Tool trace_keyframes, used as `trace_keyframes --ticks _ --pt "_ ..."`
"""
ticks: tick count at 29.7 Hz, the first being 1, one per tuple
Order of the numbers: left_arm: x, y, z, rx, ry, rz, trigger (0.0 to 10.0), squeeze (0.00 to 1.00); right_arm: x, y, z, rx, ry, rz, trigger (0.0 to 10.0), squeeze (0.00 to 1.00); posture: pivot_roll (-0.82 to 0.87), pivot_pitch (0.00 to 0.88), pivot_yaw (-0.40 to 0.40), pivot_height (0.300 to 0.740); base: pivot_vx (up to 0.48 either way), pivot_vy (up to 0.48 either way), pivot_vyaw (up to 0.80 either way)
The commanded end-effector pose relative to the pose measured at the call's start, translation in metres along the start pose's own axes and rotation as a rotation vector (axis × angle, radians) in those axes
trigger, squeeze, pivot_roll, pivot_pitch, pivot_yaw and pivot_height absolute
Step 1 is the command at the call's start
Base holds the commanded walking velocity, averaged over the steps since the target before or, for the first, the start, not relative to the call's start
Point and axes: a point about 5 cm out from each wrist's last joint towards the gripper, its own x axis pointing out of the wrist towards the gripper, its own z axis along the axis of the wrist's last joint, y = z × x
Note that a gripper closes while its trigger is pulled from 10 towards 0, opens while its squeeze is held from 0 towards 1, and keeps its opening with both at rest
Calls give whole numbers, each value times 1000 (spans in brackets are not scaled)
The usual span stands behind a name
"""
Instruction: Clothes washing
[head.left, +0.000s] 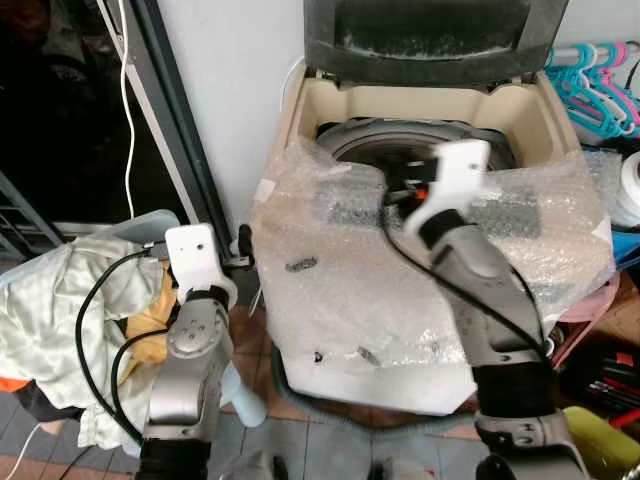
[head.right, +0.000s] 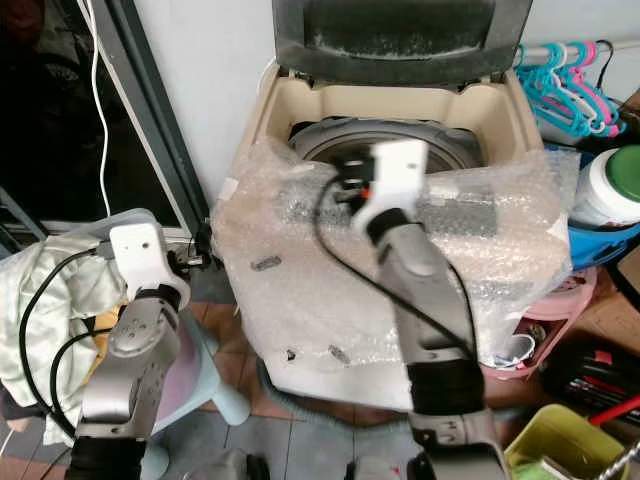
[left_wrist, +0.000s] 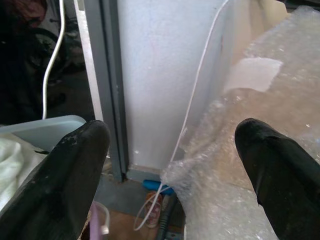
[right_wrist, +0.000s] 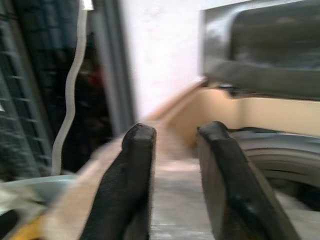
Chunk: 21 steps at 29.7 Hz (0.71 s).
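Left gripper (left_wrist: 170, 150) jaws wide apart, right gripper (right_wrist: 175, 150) jaws slightly apart, both empty

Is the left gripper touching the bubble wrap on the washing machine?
Apart. In the left wrist view the left gripper is open, and floor and wall show between its fingers and the bubble wrap ahead.

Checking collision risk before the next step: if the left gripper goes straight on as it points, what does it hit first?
Most likely the white wall beside the grey door frame. The left gripper is open and empty, and the bubble wrap over the washing machine lies just off to one side. Depth is hard to judge.
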Motion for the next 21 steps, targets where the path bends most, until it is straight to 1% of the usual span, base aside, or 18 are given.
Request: trace_keyframes --ticks 1,2,3,6,8,9,10,11,12,13,14,15,16,17,18,19,21 --pt "0 -2 -2 -27 17 15 10000 0 -3 6 3 36 -4 31 10000 1000 -29 5 49 740 0 480 0" --pt "0 -1 -1 -29 13 21 10000 0 -6 12 7 67 -31 39 10000 584 -33 5 49 740 0 480 0" --pt "1 1 0 -33 11 27 10000 0 -8 14 8 74 -38 32 10000 0 -33 5 49 740 0 480 0" --pt "1 1 1 -33 3 32 10000 0 -12 16 9 61 -43 6 10000 0 -33 0 48 740 0 480 0" --pt "1 0 2 -31 -1 29 10000 0 -15 12 6 47 -31 -48 10000 0 -36 0 49 740 0 480 0" --pt "1 0 2 -31 -1 29 10000 0 -15 12 6 47 -31 -48 10000 0 -36 0 49 740 0 480 0" --pt "1 -2 2 -29 -8 20 10000 0 -20 -1 0 63 15 -163 10000 0 -43 2 54 740 0 480 0" --pt "1 -3 2 -37 -10 12 10000 0 -25 -14 -7 46 73 -277 10000 0 -44 2 56 740 0 480 0" --pt "1 -3 2 -37 -10 12 10000 0 -25 -14 -7 46 73 -277 10000 0 -44 2 56 740 0 480 0" --pt "1 -2 3 -27 -22 10 10000 0 -27 -17 -9 13 87 -292 10000 0 -46 0 59 740 0 480 0" --pt "1 -3 3 -24 -30 3 10000 0 -27 -15 -9 61 69 -254 10000 0 -45 0 61 740 0 480 0" --pt "1 -3 3 -24 -30 3 10000 0 -27 -15 -9 61 69 -254 10000 0 -45 0 61 740 0 480 0" --pt "1 -3 6 -15 -52 -4 10000 0 -29 -16 -11 54 79 -259 10000 0 -44 0 64 740 0 409 0" --pt "1 -2 5 -11 -43 20 10000 0 -31 -19 -13 23 122 -294 10000 0 -45 1 67 740 0 0 0" --pt "1 -2 5 -11 -43 20 10000 0 -31 -19 -13 23 122 -294 10000 0 -45 1 67 740 0 0 0" --pt "1 -2 4 -29 -18 26 10000 0 -32 -19 -16 28 157 -288 10000 0 -45 1 68 740 0 0 0" --pt "0 -3 2 -58 -2 4 10000 0 -33 -18 -16 126 137 -259 10000 0 -42 4 70 740 0 0 0"
